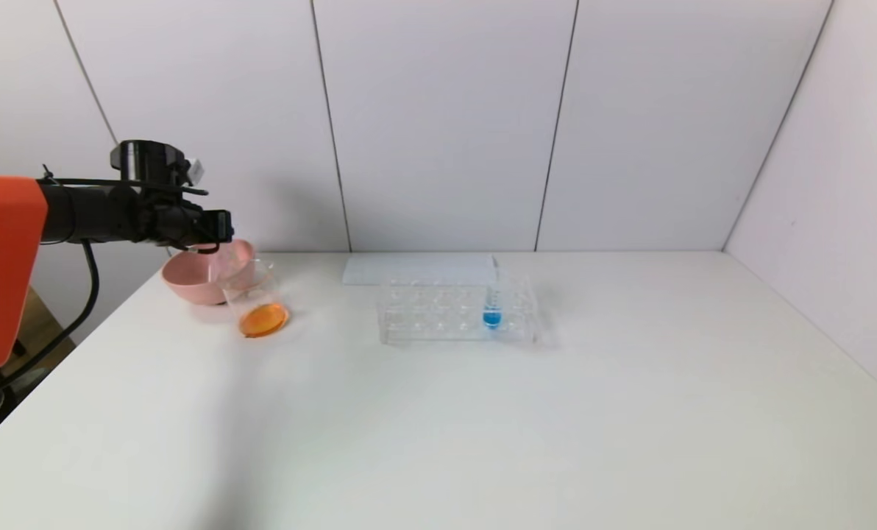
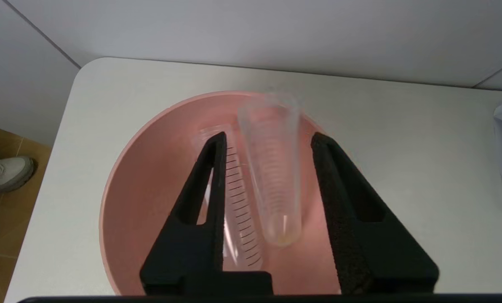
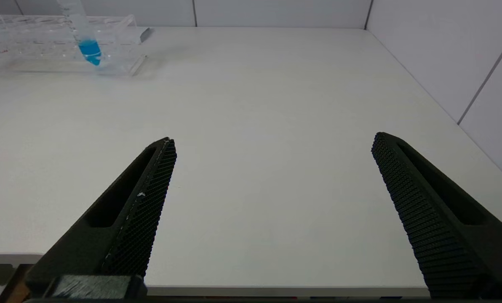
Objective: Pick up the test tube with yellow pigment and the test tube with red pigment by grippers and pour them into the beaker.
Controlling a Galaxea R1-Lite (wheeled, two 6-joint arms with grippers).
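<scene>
Nearest the robot, the right gripper (image 3: 272,145), a black two-fingered claw with ribbed pads, is held well above the near edge of the white table (image 1: 483,412), its fingers spread wide with nothing between them; it does not appear in the head view.

Farther in, on the left side of the table, stands the small clear glass beaker (image 1: 256,300) with a layer of orange liquid at its bottom, touching or just in front of the round pink bowl (image 1: 196,276).

Above that bowl hangs the left gripper (image 2: 268,141), the black claw on the black and orange-red arm, its fingers parted. Between them a slim clear graduated test tube (image 2: 272,168) is seen, tilted and blurred, not gripped by either finger, with only a faint yellowish trace at its rounded end. A second clear graduated tube (image 2: 238,210) lies inside the bowl, partly hidden behind one finger.

At mid-table sits the clear plastic tube rack (image 1: 457,313), holding one upright tube with blue liquid (image 1: 492,313). Behind the rack, near the wall, lies a flat white sheet (image 1: 416,269).
</scene>
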